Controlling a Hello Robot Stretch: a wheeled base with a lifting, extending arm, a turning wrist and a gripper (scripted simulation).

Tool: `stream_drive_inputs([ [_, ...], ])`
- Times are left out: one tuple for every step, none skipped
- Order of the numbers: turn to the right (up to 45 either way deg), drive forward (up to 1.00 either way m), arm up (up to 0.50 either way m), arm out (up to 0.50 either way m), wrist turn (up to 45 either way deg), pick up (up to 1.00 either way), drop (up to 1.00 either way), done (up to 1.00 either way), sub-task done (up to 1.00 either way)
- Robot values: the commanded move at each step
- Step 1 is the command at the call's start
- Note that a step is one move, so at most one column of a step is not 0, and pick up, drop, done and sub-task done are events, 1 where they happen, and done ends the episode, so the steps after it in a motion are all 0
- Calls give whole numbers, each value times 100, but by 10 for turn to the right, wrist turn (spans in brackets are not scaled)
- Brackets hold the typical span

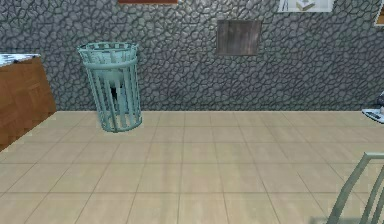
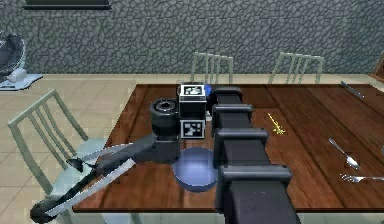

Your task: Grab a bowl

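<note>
A blue bowl [image 2: 195,170] rests on the brown wooden table [image 2: 300,120] near its front-left part, right against the dark arm bar [image 2: 245,150]. The gripper [image 2: 60,190] reaches out left of the white marker squares [image 2: 193,110]. Its dark body stands above the bowl, and its thin fingers [image 2: 110,165] slant down past the table's left edge over a pale chair [image 2: 45,130]. It holds nothing. A small blue shape [image 2: 215,95] peeks out behind the markers.
Two pale chairs [image 2: 210,68] [image 2: 297,68] stand at the table's far side. Forks [image 2: 345,155] and a yellow item [image 2: 277,123] lie on its right half. The forward view has a teal wire bin [image 1: 112,88], a wooden cabinet [image 1: 20,100], a stone wall and tiled floor [image 1: 190,170].
</note>
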Motion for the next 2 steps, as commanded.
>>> stream_drive_inputs([
  [0,0,0,0,450,0,0,0,0],
  [0,0,0,0,450,0,0,0,0],
])
